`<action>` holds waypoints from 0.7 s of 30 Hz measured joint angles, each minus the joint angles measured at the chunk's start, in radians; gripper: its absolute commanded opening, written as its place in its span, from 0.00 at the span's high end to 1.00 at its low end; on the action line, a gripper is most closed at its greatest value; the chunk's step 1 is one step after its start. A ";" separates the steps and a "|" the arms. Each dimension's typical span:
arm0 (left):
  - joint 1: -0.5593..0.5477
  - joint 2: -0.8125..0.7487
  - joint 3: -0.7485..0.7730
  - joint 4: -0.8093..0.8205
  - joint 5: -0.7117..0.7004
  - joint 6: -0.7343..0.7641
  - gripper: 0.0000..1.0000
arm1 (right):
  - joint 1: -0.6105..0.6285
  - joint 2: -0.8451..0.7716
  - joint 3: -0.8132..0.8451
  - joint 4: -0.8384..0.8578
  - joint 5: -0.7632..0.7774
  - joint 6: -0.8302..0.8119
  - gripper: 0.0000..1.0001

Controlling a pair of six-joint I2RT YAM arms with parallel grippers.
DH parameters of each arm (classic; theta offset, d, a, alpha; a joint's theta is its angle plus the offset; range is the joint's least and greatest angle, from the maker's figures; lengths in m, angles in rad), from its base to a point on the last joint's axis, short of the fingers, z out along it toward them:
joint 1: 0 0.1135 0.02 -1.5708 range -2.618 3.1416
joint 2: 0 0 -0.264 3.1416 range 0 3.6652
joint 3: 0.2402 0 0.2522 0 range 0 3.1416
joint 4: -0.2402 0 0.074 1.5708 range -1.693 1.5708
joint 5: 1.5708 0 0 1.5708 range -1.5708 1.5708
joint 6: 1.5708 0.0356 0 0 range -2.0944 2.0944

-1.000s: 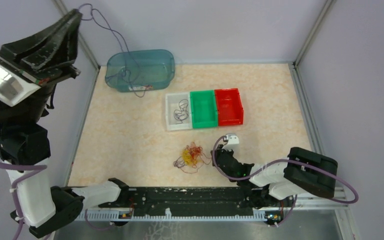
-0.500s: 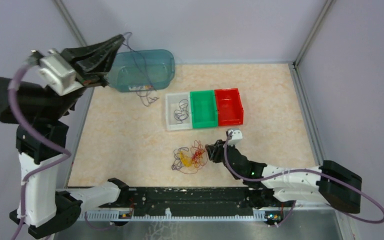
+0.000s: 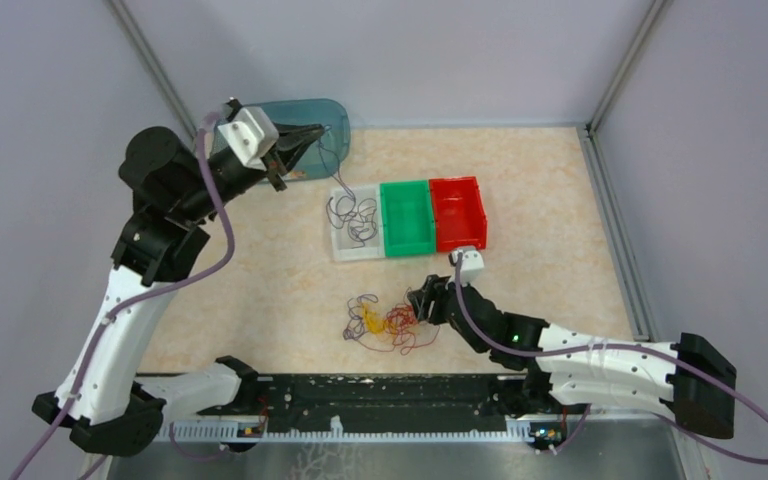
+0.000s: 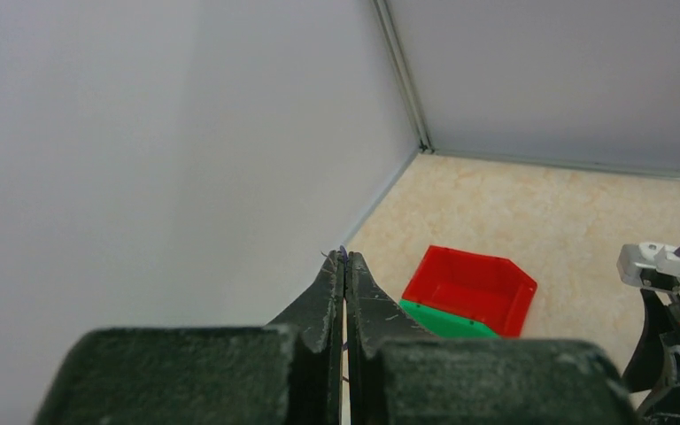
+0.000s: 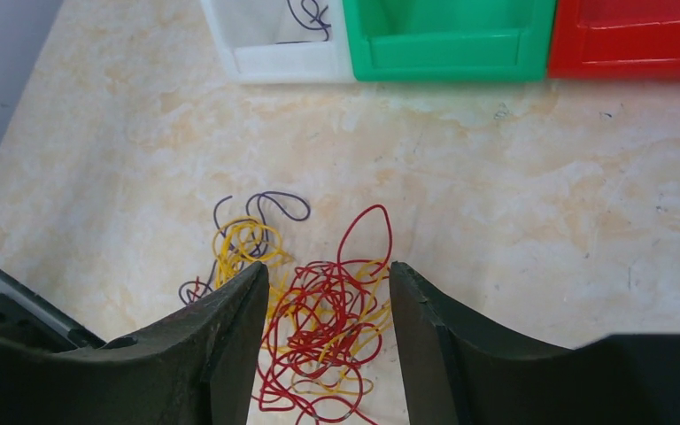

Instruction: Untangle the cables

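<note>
A tangle of red and yellow cables [image 3: 388, 320] [image 5: 332, 323] lies on the table, with a dark purple cable [image 5: 270, 202] looping at its left. My right gripper [image 3: 417, 303] [image 5: 328, 276] stands open just over the tangle's right side, the red loops showing between its fingers. My left gripper [image 3: 318, 134] [image 4: 344, 258] is shut on a thin purple cable [image 3: 338, 190], which hangs down into the white bin [image 3: 341, 247]; a purple tip pokes out between the jaws. Another dark cable [image 3: 363, 222] lies curled in that bin.
A green bin [image 3: 407, 218] [image 5: 447, 44] and a red bin [image 3: 458, 212] [image 4: 469, 288] stand in a row right of the white one. A teal tub [image 3: 328, 112] sits at the back left, partly behind my left arm. Walls close the table on three sides.
My left arm has swung down from high at the left towards the white bin, carrying the purple cable. My right gripper has opened and risen over the tangle.
</note>
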 measured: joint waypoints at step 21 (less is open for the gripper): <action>0.000 0.215 -0.263 0.127 -0.090 0.129 1.00 | -0.006 -0.098 0.005 -0.106 0.082 0.028 0.46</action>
